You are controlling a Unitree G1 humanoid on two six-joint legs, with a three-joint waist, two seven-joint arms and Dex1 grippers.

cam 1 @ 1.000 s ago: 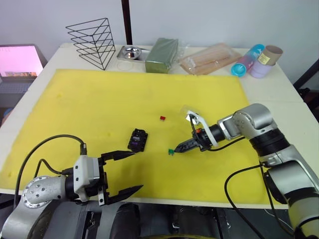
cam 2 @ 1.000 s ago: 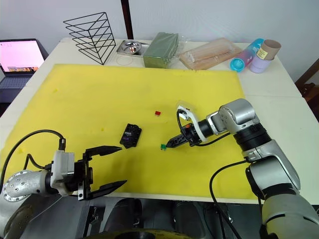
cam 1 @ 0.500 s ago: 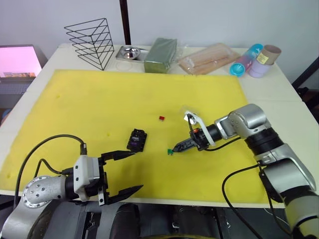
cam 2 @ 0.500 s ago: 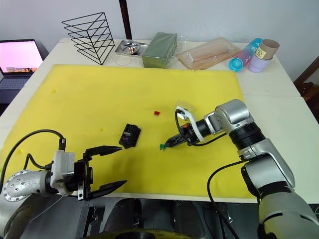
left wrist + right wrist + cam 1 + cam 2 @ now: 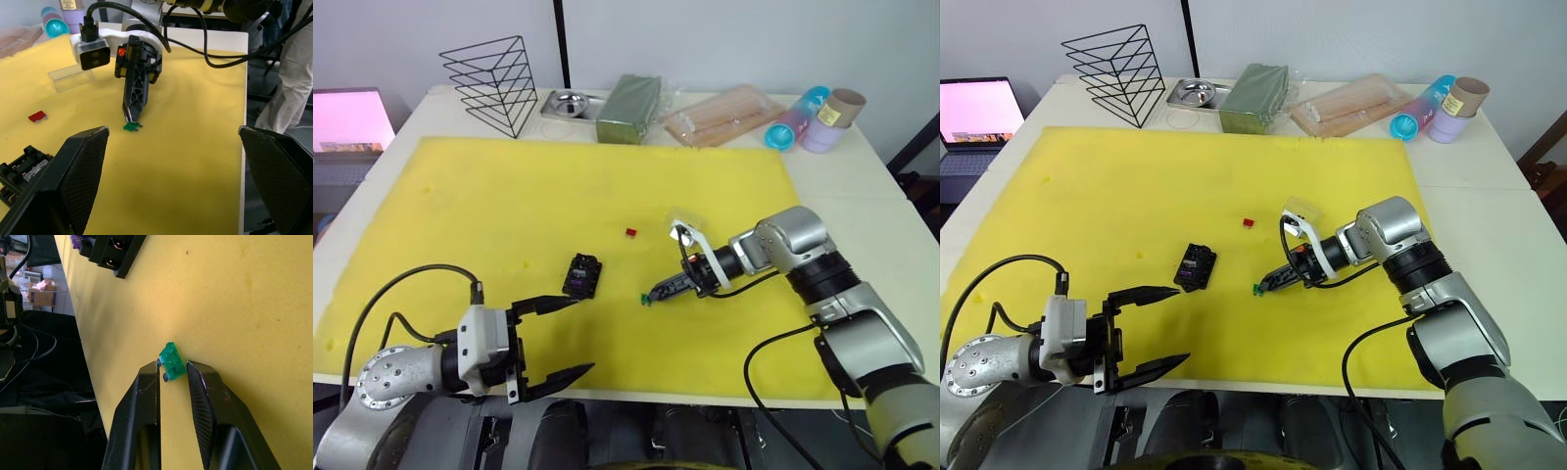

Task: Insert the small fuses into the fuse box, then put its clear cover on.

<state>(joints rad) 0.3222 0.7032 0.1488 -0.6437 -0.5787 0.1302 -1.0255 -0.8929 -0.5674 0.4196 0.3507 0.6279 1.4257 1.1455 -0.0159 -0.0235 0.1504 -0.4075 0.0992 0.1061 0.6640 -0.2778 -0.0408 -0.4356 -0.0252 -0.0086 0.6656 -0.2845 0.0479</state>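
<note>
Green fuse (image 5: 172,363) sits on the mat between your right gripper (image 5: 173,374) tips, nearly pinched. Purple one looks seated in the box (image 5: 583,275); red (image 5: 631,232) and the cover (image 5: 73,78) are left. Left gripper (image 5: 553,338) idles agape.

A yellow mat (image 5: 509,196) covers the table (image 5: 862,166). Along the far edge: wire rack (image 5: 494,83), metal dish (image 5: 570,102), green box (image 5: 631,108), bagged sticks (image 5: 724,113), cups (image 5: 818,119). A laptop (image 5: 347,122) sits far left.
</note>
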